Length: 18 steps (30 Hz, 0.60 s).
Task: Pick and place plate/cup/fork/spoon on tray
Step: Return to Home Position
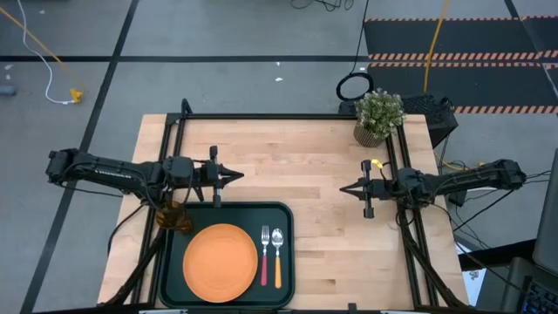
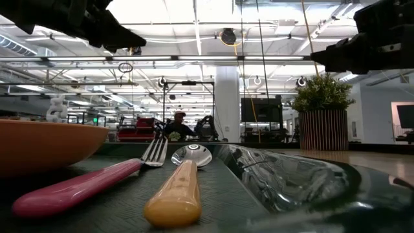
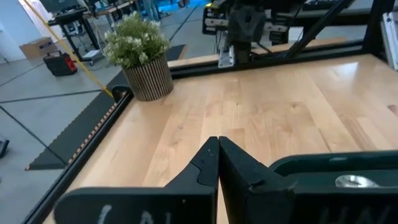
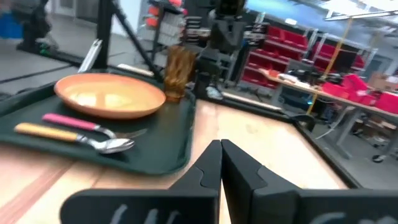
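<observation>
The dark green tray [image 1: 288,218] lies at the table's near edge. On it rest the orange plate [image 1: 220,262], the red-handled fork [image 1: 264,257], the orange-handled spoon [image 1: 277,259] and, in its far left corner, the amber cup [image 1: 174,216], upright. My left gripper [image 1: 240,175] is shut and empty above the table, just beyond the tray's far rim. My right gripper [image 1: 343,189] is shut and empty to the tray's right. The plate [image 4: 109,94], fork [image 4: 74,122], spoon [image 4: 68,135] and cup [image 4: 179,71] also show in the right wrist view.
A potted green plant [image 1: 378,116] stands at the table's far right corner. Bare wooden table [image 1: 296,166] lies between the two grippers. A black frame runs along the table's edges. A person shows far off in the room in the low view [image 2: 173,124].
</observation>
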Each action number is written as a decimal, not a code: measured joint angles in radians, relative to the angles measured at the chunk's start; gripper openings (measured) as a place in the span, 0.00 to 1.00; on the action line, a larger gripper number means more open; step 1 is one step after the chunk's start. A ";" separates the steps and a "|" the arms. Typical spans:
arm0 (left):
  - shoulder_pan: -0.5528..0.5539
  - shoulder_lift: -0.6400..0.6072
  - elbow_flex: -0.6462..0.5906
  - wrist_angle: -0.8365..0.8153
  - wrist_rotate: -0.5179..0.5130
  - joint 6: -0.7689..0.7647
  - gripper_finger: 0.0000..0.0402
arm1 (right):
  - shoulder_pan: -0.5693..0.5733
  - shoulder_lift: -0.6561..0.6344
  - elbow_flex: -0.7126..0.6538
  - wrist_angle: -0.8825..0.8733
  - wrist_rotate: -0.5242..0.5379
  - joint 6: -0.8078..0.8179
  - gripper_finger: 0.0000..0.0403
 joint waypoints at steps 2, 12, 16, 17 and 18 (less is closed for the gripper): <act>0.008 0.000 0.000 -0.019 -0.005 -0.002 0.01 | 0.012 -0.016 0.000 -0.033 -0.004 -0.006 0.00; 0.055 0.000 0.000 -0.043 -0.009 -0.049 0.04 | 0.043 -0.180 0.000 -0.139 -0.084 0.042 0.00; 0.055 0.000 0.000 -0.043 -0.009 -0.049 0.01 | 0.042 -0.249 0.000 -0.208 -0.104 0.044 0.00; 0.055 0.000 0.000 -0.042 -0.009 -0.049 0.01 | 0.042 -0.267 0.000 -0.221 -0.108 0.044 0.00; 0.055 0.000 0.000 -0.042 -0.009 -0.050 0.01 | 0.042 -0.284 0.000 -0.232 -0.109 0.043 0.00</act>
